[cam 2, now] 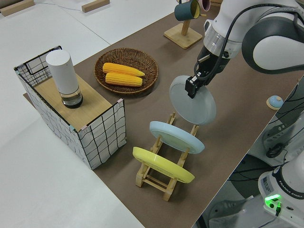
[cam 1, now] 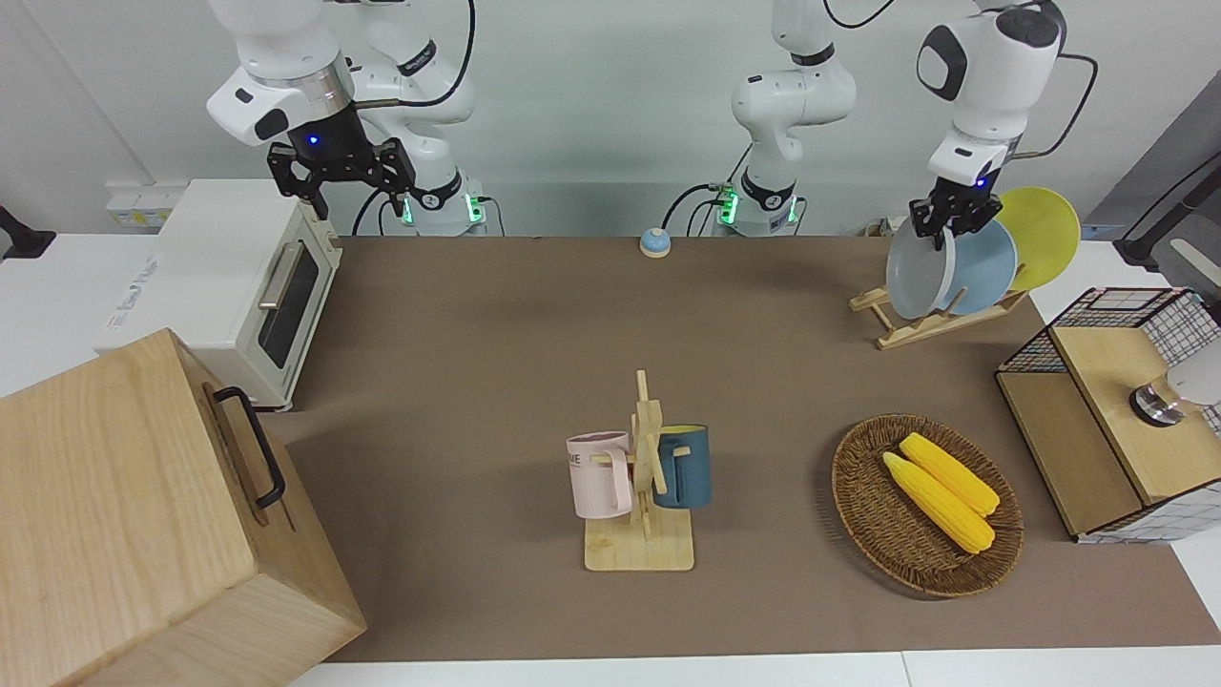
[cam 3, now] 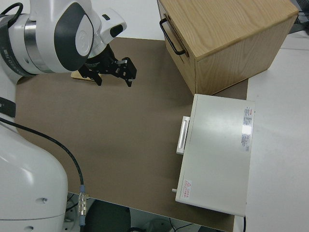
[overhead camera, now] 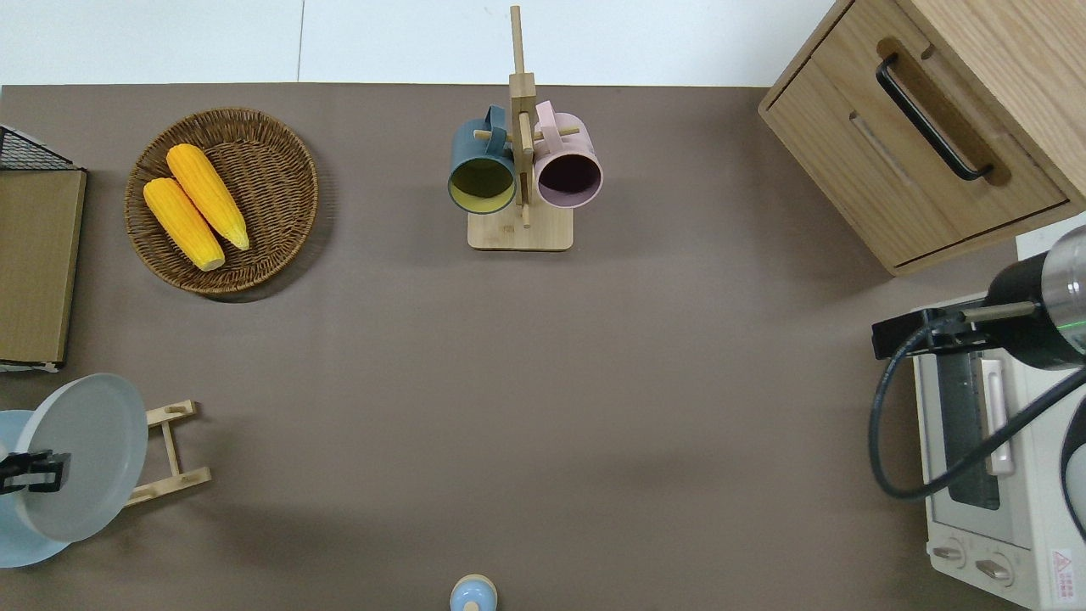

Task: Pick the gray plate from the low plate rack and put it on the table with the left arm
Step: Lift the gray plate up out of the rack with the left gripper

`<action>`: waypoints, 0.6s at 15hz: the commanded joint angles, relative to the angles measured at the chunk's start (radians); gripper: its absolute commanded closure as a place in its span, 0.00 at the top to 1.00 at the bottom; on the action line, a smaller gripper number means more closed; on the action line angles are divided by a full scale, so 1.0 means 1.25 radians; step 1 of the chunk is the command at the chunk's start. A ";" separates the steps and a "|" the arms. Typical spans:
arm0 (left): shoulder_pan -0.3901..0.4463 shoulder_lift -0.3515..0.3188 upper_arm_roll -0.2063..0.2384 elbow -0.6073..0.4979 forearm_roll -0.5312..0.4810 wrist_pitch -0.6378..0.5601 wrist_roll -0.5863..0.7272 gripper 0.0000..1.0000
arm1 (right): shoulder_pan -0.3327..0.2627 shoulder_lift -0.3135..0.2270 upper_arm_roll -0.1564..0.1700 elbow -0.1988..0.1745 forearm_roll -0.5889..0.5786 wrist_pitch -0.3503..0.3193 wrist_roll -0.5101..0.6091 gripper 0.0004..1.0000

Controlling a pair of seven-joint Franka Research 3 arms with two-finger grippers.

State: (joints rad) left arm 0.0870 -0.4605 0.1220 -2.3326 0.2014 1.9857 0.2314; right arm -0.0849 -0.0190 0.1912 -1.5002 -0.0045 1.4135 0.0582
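The gray plate [cam 1: 918,274] [overhead camera: 89,454] [cam 2: 194,102] hangs tilted on edge in the air, over the end of the low plate rack [cam 1: 918,327] [overhead camera: 171,450] [cam 2: 159,176] that points toward the middle of the table [cam 1: 496,363]. My left gripper [cam 1: 941,229] [overhead camera: 34,473] [cam 2: 194,86] is shut on the plate's upper rim. A sky-blue plate [cam 1: 990,267] [cam 2: 175,137] and a yellow plate [cam 1: 1047,229] [cam 2: 161,165] lean in the rack's slots. The right gripper [cam 1: 348,179] [cam 3: 113,72] is parked, open and empty.
A mug stand [cam 1: 641,477] with two mugs and a wicker basket [cam 1: 863,515] holding corn lie farther from the robots. A wire-sided box [cam 1: 1116,410] stands at the left arm's end. A toaster oven [cam 1: 238,286] and a wooden cabinet [cam 1: 124,515] fill the right arm's end.
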 commanded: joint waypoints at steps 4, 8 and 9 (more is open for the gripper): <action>-0.001 -0.001 -0.031 0.127 -0.009 -0.151 -0.022 0.00 | -0.006 -0.002 0.004 0.005 0.005 -0.012 0.000 0.99; -0.001 -0.001 -0.041 0.175 -0.085 -0.208 -0.073 0.00 | -0.006 -0.002 0.004 0.005 0.005 -0.012 -0.001 0.99; -0.001 -0.001 -0.045 0.180 -0.102 -0.218 -0.086 0.00 | -0.006 -0.002 0.004 0.005 0.005 -0.012 0.000 0.99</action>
State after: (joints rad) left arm 0.0869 -0.4633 0.0748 -2.1483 0.1306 1.7703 0.1733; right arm -0.0849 -0.0190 0.1912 -1.5002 -0.0044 1.4135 0.0582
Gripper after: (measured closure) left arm 0.885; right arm 0.009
